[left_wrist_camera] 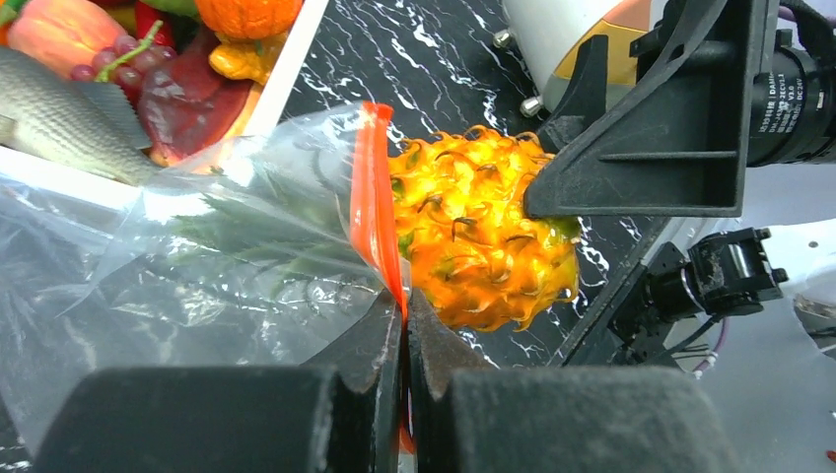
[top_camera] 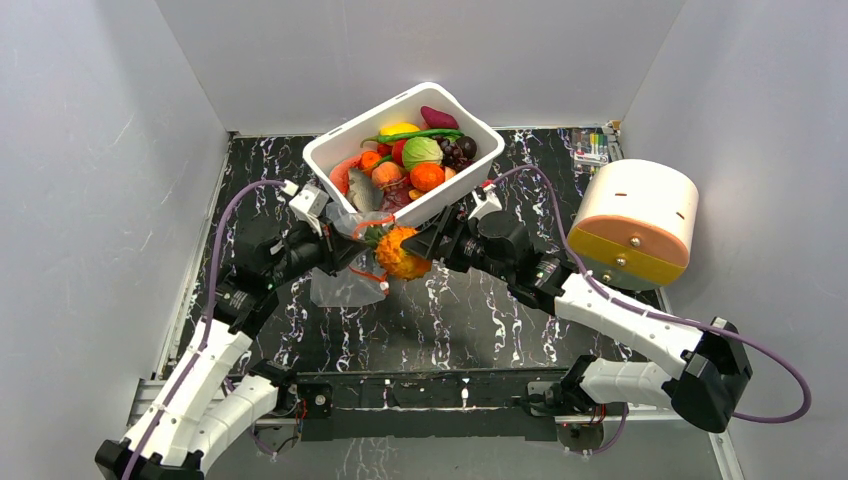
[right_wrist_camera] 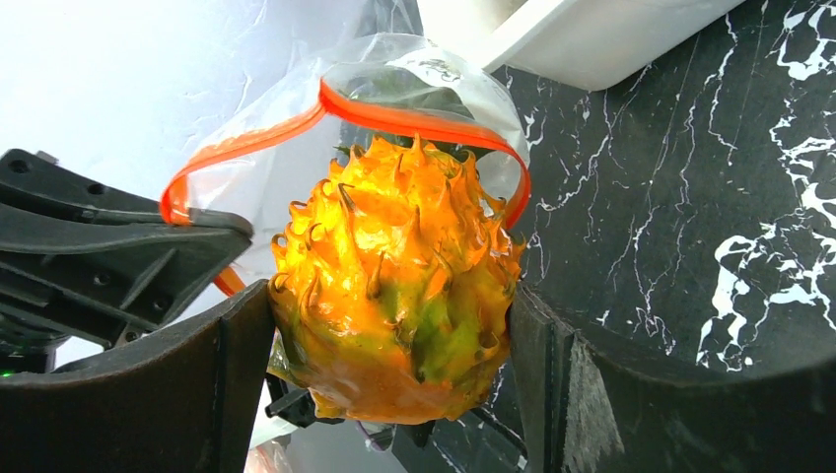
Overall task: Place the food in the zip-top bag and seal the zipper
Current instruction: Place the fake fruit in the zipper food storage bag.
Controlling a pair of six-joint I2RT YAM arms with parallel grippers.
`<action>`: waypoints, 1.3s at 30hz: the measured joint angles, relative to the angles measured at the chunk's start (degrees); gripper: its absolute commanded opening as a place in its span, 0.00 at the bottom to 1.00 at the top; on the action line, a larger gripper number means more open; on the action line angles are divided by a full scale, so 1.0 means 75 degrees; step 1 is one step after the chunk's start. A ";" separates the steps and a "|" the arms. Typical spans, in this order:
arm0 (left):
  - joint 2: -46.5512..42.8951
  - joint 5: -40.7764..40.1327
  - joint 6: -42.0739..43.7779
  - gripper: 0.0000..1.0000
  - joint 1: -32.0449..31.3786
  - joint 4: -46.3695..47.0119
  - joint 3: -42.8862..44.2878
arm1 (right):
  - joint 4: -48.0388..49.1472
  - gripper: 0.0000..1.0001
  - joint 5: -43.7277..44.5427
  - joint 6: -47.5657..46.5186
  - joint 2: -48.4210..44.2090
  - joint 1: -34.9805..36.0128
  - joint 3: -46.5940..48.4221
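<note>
Food for this job sits mostly in a white tub [top_camera: 322, 160] at the middle of the tabletop's [top_camera: 470, 320] far edge: a fish, grapes, round orange fruit, a green cabbage and more, none of it packed yet.

Next in size is the bag [top_camera: 340, 285], held up off the tabletop just in front of the tub's near-left corner. The left end effector [left_wrist_camera: 405, 305] is clamped shut on its mouth edge, right at the strip.

The pineapple [right_wrist_camera: 394, 296] is at that mouth, gripped across its body by the right end effector [right_wrist_camera: 394, 335], whose jaws stand wide around it. Its green leaves are already inside the clear plastic. The spiky orange body is mostly outside, with the mouth looped around its top.

The zipper [left_wrist_camera: 373, 197] gapes open in a loop and is unsealed.

By my reading the task is early. One piece is partway in, no other food shows inside the bag, and the tub's load and the sealing are all left to do.
</note>
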 measured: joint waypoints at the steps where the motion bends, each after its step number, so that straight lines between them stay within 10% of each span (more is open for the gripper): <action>1: 0.0061 0.0052 -0.0032 0.00 0.0000 0.0026 0.0000 | 0.0009 0.18 0.0006 0.0026 0.0003 0.0000 -0.0006; 27: 0.0291 0.0708 -0.0402 0.00 0.0006 0.0414 -0.0026 | 0.2454 0.20 0.0175 0.1265 0.0326 0.0082 -0.0848; 39: 0.0146 0.1515 -0.2087 0.00 0.0006 0.1428 -0.0172 | 0.1679 0.21 0.0393 0.1075 0.0280 0.0254 -0.0603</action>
